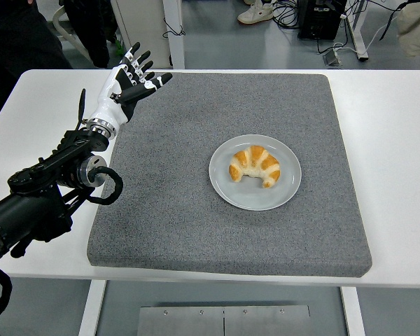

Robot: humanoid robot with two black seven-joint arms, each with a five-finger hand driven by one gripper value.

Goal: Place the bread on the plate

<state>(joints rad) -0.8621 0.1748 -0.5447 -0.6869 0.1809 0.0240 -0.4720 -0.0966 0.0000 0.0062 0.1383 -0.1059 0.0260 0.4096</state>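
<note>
The left hand (129, 84) sits in the upper left of the frame, over the far left corner of the grey mat (168, 210), its white palm facing sideways and its black-tipped fingers (141, 57) spread apart, holding nothing. The black arm (49, 189) behind it comes in from the lower left edge, with a loop of black cable (106, 187) at the wrist. Well apart from the hand, just right of the middle of the frame, the bread (255, 165), a golden croissant, lies on the round grey plate (227, 187). The plate rests on the mat, which covers most of the white table (392, 140). A person's dark clothing (17, 42) shows at the top left.
</note>
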